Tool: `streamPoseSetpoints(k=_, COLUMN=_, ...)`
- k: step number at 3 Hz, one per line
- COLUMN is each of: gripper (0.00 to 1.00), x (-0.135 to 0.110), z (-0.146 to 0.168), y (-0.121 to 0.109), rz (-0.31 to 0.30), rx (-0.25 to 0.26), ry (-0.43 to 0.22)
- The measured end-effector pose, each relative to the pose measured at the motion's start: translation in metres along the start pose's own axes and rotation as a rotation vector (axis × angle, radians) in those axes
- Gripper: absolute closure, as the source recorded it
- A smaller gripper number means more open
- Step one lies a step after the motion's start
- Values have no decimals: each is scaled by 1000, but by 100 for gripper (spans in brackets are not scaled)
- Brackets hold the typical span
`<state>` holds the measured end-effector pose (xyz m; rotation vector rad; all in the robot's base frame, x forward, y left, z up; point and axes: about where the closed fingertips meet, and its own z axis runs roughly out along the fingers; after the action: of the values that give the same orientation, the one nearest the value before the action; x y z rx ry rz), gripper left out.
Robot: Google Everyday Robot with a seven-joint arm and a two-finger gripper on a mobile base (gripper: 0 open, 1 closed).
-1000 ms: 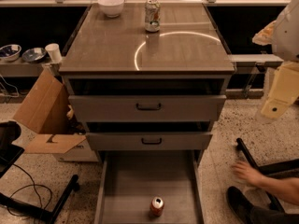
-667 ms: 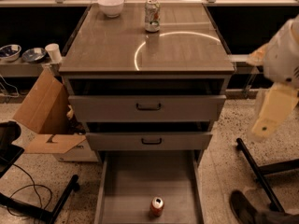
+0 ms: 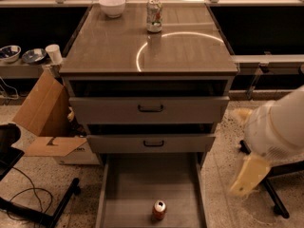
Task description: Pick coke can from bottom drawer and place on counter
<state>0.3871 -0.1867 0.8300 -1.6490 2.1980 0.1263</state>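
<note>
The coke can [image 3: 159, 210] stands upright near the front of the open bottom drawer [image 3: 133, 189], a little right of its middle. The counter [image 3: 109, 46] is the cabinet's glossy top with a ring-shaped light reflection. My arm is the white bulk at the right edge, and my gripper [image 3: 249, 175] hangs from it as a blurred pale-yellow piece. It is right of the drawer, above floor level and apart from the can. Nothing shows in it.
A silver-white can [image 3: 154, 15] and a white bowl [image 3: 112, 5] stand at the back of the counter. The two upper drawers are slightly open. A side shelf with bowls [image 3: 10, 52] and a cup, a cardboard box [image 3: 45, 115] and black stand legs [image 3: 47, 208] are at left. A black chair base [image 3: 273, 196] is at right.
My arm has swung down from the upper right to the lower right, nearer the drawer. The person's hand seen at the lower right is gone. The coke can has not moved.
</note>
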Motion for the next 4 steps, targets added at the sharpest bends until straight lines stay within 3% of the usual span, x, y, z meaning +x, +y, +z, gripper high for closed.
streamPoseSetpoints(k=1, gripper=0, x=28, z=77, y=31, rz=12, rx=-53, ry=-71)
streamPoseSetpoints(k=2, gripper=0, x=40, z=136, y=32, rz=40, rx=-28, ry=-179)
streamPoseSetpoints(k=3, gripper=0, x=38, z=161, y=17, rz=91, rx=17, ry=-247)
streamPoseSetpoints(k=4, gripper=0, x=38, z=164, y=13, rz=97, rx=27, ry=-253)
